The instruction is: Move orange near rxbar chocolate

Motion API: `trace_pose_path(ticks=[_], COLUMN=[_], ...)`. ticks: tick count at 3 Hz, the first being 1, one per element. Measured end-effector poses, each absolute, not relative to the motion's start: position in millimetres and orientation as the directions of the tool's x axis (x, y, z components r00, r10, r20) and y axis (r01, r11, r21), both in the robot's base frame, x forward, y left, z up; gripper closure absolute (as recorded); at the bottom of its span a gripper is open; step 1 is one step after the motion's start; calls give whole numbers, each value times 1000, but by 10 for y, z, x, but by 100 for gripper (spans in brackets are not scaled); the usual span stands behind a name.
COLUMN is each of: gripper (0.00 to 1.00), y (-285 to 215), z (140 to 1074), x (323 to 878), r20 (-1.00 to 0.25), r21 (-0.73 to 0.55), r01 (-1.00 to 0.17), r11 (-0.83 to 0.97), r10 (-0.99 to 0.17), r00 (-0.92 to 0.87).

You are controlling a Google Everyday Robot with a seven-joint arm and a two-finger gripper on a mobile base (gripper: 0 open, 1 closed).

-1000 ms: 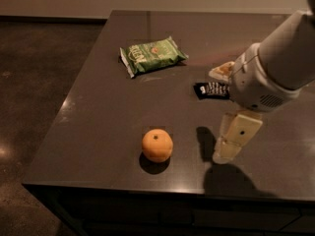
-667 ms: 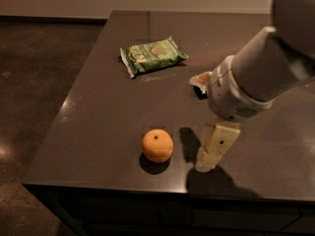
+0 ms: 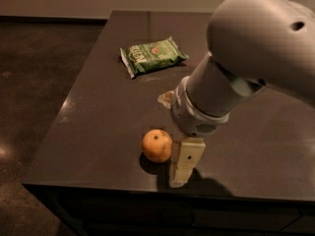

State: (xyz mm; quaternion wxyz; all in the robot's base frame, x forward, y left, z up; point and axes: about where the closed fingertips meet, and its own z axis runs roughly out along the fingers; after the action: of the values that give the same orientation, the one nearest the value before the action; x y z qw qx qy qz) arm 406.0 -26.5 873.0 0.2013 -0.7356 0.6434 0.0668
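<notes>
Swung gripper [image 3: 186, 167] left since prev frame, now just right of orange [image 3: 157, 145]; wide open.

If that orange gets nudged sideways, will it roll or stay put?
It will likely roll: the orange is round and sits free on the smooth table. Its skin looks matte, so it is probably not slippery. The gripper, low and close beside it, might knock it away.

The gripper [image 3: 182, 171], low above the table [image 3: 93, 117], looks like matt cream plastic. Just beside it the orange [image 3: 157, 145] has dull dimpled skin; the table is dark, smooth, faintly glossy.
</notes>
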Motion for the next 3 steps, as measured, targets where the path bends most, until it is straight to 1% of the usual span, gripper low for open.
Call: trace_pose_path(ticks=[1, 3], gripper=[10, 57], y=[-111, -11], z=[8612, 8548], x=[3994, 3951], r20=[-346, -338], r21=[-181, -138], r01=[-974, -976], r11=[-135, -166], r10=[-918, -919], r00=[191, 204])
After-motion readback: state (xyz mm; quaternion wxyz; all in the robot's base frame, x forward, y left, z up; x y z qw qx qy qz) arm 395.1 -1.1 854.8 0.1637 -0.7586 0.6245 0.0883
